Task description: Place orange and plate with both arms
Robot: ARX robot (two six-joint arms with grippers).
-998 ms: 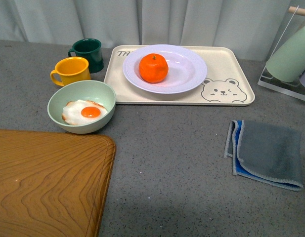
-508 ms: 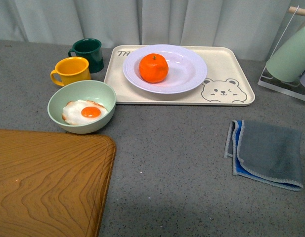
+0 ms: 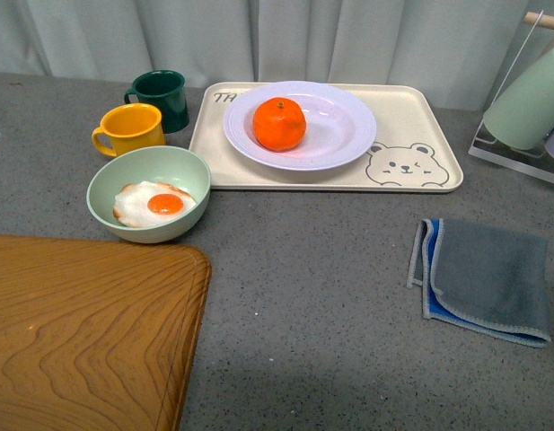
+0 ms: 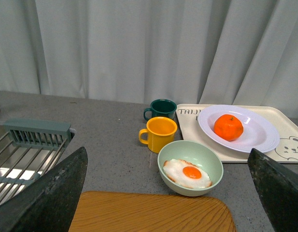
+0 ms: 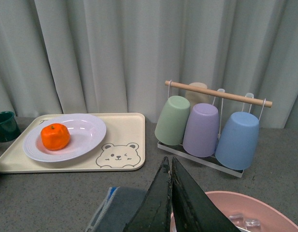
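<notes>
The orange (image 3: 278, 123) lies in the white plate (image 3: 348, 135), which stands on the cream bear tray (image 3: 411, 171) at the back of the counter. Both also show in the left wrist view, orange (image 4: 228, 127) on plate (image 4: 257, 135), and in the right wrist view, orange (image 5: 55, 136) on plate (image 5: 86, 133). Neither arm shows in the front view. My left gripper (image 4: 168, 193) is open and empty, far back from the tray, its dark fingers (image 4: 47, 193) at the frame's sides. My right gripper (image 5: 169, 166) is shut and empty, well short of the tray.
A pale green bowl (image 3: 151, 162) with a fried egg, a yellow mug (image 3: 131, 127) and a dark green mug (image 3: 162, 97) stand left of the tray. A wooden board (image 3: 79, 332) lies front left, a grey-blue cloth (image 3: 483, 277) right. A cup rack (image 5: 211, 125) and pink bowl (image 5: 250, 212) lie right; a dish rack (image 4: 23, 145) left.
</notes>
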